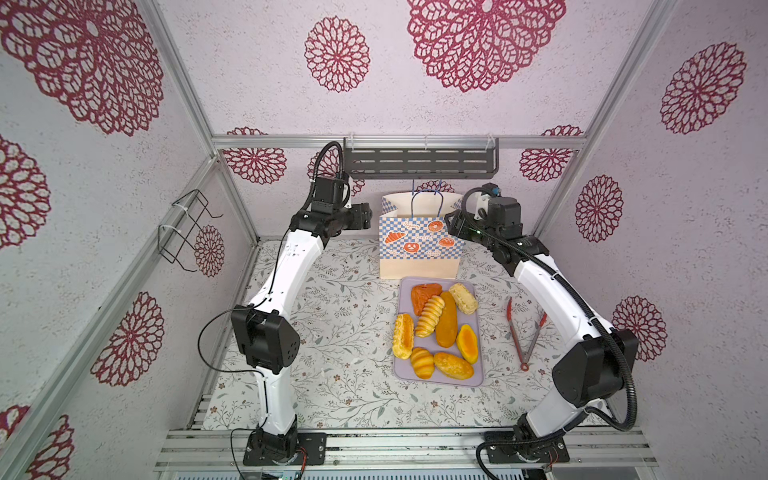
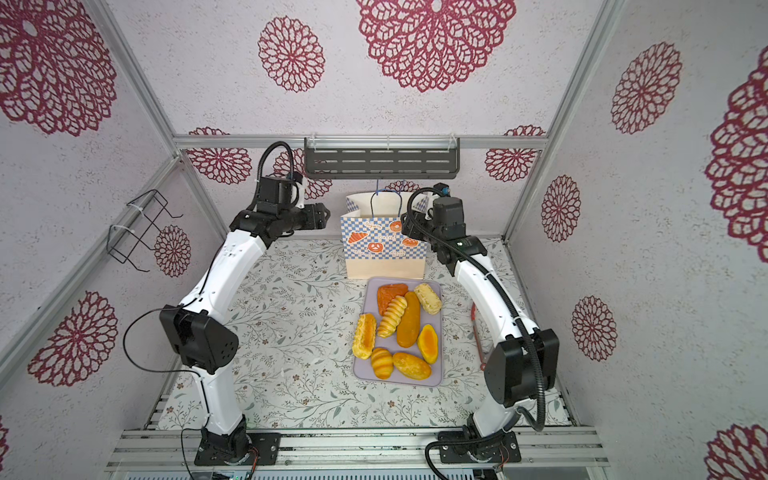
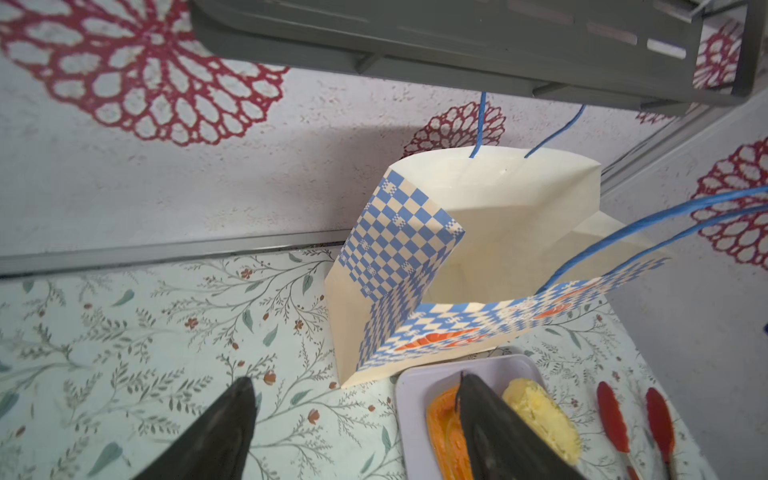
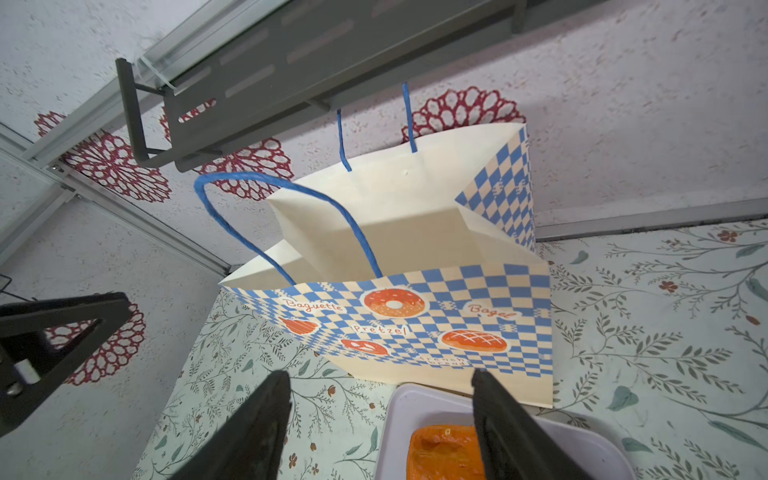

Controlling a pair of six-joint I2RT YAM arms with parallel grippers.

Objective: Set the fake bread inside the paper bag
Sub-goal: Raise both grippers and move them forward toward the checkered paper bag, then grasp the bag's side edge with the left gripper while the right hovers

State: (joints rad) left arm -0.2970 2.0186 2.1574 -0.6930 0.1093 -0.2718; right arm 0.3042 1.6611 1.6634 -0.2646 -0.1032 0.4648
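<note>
Left gripper (image 3: 355, 379) hovers just beside the paper bag's (image 1: 419, 245) left wall, jaws apart and empty, and a nudge could tip the light bag. The fake bread (image 1: 446, 320) all sits on the lilac tray (image 1: 478, 380) just in front of the bag. Right gripper (image 4: 379, 373), also spread and empty, crowds the bag's right edge, where the blue handles could snag it. Open table lies beyond the tongs (image 1: 517, 336).

The paper bag (image 4: 415, 328) reads Baguette, Pretzel, Bagel.
</note>
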